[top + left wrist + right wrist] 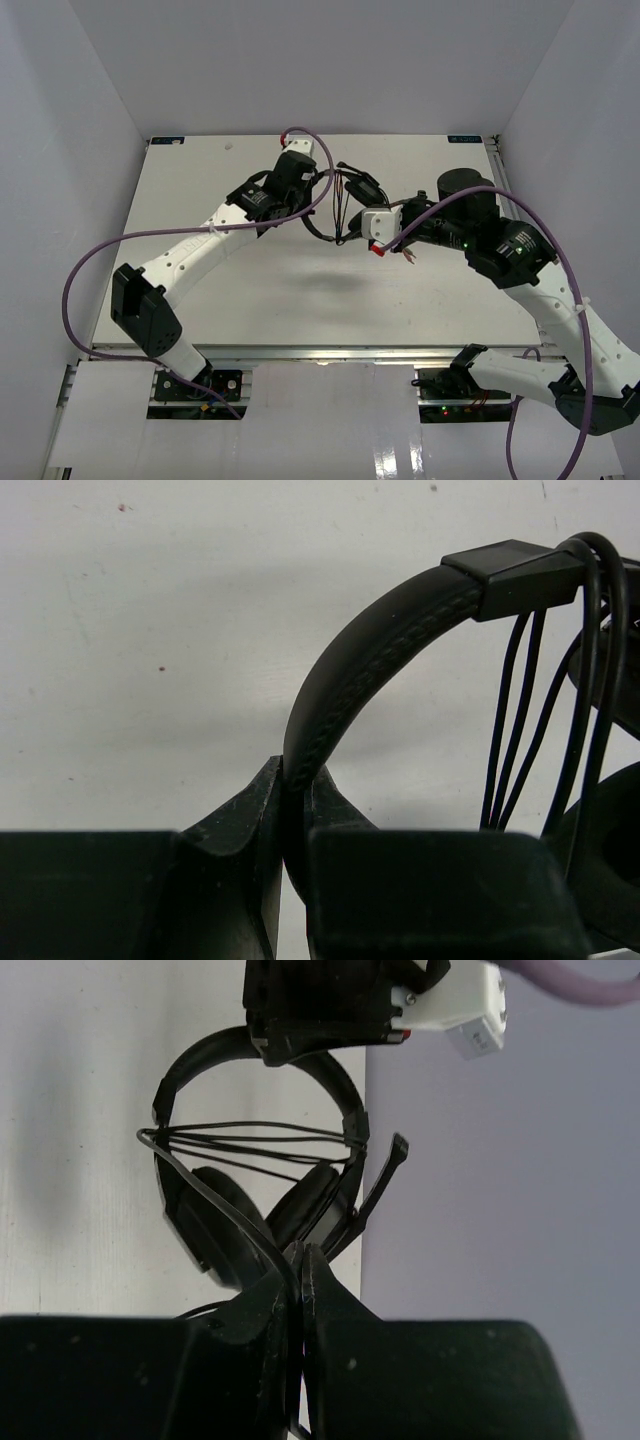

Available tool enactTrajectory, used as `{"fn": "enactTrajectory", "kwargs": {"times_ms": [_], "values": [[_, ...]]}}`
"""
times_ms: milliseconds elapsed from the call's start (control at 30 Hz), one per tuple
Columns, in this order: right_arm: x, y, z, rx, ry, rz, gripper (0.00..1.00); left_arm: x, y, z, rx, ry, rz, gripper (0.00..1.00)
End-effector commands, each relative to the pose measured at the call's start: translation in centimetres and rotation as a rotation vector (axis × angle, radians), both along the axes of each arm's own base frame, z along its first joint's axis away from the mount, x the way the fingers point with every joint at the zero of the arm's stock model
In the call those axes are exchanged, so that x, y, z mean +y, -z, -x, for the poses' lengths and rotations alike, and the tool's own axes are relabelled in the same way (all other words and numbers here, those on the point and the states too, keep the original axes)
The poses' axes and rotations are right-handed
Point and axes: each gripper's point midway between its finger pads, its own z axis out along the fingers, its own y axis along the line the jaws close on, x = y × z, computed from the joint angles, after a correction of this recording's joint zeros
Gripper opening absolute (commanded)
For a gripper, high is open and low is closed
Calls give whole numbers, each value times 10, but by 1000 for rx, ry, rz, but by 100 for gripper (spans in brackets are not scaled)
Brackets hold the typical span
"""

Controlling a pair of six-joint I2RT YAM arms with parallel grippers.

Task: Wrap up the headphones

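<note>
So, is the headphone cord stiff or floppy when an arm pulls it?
Probably floppy: the cord sags in strands across the headband and bends sharply into the right pincer. It looks thin and light, so it may slip if gripped loosely. The headband seems stiffer, holding its arch in the left pincer.

No legible text, label or number on anything
</note>
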Motion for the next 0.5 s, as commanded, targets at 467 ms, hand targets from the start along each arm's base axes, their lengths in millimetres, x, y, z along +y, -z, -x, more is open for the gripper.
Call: {"fn": "enactTrajectory", "kwargs": {"times_ms": [467], "values": [[3, -14, -34, -195, 87, 59, 11, -53, 23, 32, 65, 292, 28, 0]]}}
